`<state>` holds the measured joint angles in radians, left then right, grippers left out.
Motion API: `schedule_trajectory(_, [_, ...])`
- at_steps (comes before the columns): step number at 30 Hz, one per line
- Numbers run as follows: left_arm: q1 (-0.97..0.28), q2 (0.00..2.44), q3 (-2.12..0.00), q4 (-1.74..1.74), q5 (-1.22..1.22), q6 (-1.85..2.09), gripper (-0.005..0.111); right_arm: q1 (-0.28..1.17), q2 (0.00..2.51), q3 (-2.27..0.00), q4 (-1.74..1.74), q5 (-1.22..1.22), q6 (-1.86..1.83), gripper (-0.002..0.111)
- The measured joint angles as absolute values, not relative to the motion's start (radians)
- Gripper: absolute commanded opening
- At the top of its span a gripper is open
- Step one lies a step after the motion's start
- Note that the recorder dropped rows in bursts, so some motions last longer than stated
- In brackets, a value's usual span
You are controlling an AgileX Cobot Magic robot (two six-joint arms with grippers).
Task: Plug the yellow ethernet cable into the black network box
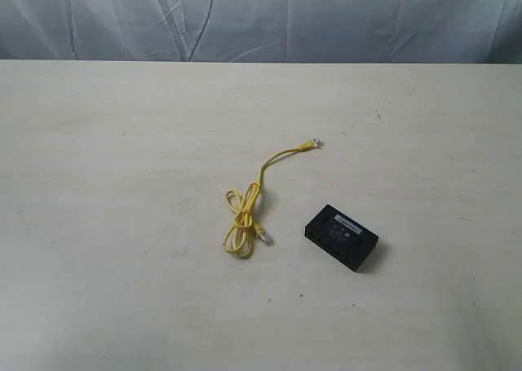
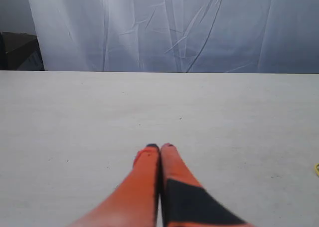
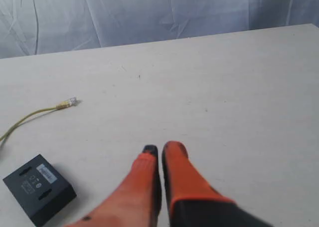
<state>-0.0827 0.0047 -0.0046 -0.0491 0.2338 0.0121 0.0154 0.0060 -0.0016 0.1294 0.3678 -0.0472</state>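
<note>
Both my left end effector [image 2: 159,147] and right end effector [image 3: 159,148] are pinched closed, empty. Beyond them on the table [image 1: 98,289], the black network box [image 1: 341,236] lies just right of the yellow ethernet cable [image 1: 245,216]. The coil could snag and drag, pulling the plug askew.

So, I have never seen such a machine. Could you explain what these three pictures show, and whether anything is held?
It is a robot with two arms. One picture looks over the pale table from outside; neither arm appears there. The other two come from cameras on the wrists, each looking along its own orange tool. The left tool and the right tool are both shut and hold nothing. On the table lie the yellow ethernet cable, partly coiled, and the black network box beside it, apart. Nothing is plugged in yet.
</note>
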Motion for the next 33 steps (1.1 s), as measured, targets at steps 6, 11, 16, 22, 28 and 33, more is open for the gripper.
schedule_trajectory(6, [-0.083, 0.005, -0.005, -0.049, 0.234, 0.012, 0.0, 0.015, 0.006, -0.002, 0.131, 0.356, -0.047, 0.006])
schedule_trajectory(11, [-0.083, 0.005, -0.005, -0.049, 0.234, 0.012, 0.0, 0.015, 0.006, -0.002, 0.139, 0.356, -0.047, 0.006])
schedule_trajectory(16, [-0.083, 0.005, -0.005, -0.049, 0.234, 0.012, 0.0, 0.015, 0.006, -0.002, 0.144, 0.25, -0.047, 0.006])
schedule_trajectory(22, [-0.083, 0.005, -0.005, -0.049, 0.234, 0.012, 0.0, 0.015, 0.006, -0.002, 0.144, 0.021, -0.049, 0.006])
schedule_trajectory(28, [-0.083, 0.005, -0.005, -0.049, 0.234, 0.012, 0.0, 0.015, 0.006, -0.002, 0.149, -0.109, -0.049, 0.006])
schedule_trajectory(33, [-0.083, 0.005, -0.005, -0.049, 0.234, 0.012, 0.0, 0.015, 0.006, -0.002, 0.149, -0.166, -0.049, -0.001])
